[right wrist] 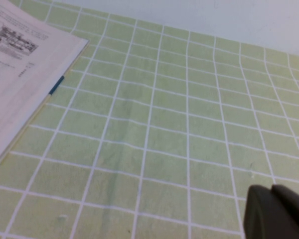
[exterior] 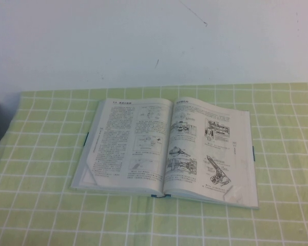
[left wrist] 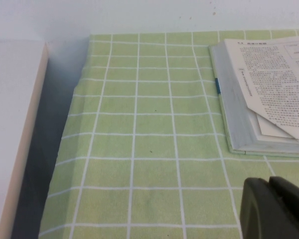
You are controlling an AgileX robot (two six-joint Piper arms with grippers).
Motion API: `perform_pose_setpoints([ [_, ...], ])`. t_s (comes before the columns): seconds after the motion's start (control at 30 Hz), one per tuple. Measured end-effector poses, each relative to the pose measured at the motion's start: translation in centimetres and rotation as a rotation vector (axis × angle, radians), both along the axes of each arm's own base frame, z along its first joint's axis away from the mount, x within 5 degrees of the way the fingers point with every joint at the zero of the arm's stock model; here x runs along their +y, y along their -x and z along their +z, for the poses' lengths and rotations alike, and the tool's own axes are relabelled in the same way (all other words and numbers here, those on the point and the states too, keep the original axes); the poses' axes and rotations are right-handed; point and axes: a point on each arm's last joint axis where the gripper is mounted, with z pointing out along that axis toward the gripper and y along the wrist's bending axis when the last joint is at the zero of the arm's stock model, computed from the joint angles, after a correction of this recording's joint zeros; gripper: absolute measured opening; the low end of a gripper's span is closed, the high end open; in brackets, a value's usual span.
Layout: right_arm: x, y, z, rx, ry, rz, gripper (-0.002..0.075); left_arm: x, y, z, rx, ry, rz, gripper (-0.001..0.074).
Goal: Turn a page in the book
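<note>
The book lies open and flat on the green checked tablecloth, near the middle of the table. Its left page shows text columns and small diagrams; its right page shows technical drawings. The book's left edge shows in the left wrist view, its right corner in the right wrist view. My left gripper is shut and empty, above the cloth left of the book. My right gripper is shut and empty, above the cloth right of the book. Neither arm shows in the high view.
The green checked tablecloth covers the table up to a white wall at the back. A white box or panel stands past the cloth's left edge, with a dark gap beside it.
</note>
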Motion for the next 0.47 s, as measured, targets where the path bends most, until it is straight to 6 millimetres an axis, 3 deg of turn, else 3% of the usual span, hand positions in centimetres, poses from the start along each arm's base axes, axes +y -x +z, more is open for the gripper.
perform_pose_setpoints([
  [0.47, 0.00, 0.00, 0.00, 0.000, 0.000, 0.000, -0.0002, -0.04, 0.00, 0.00, 0.001, 0.012, -0.001, -0.0004],
])
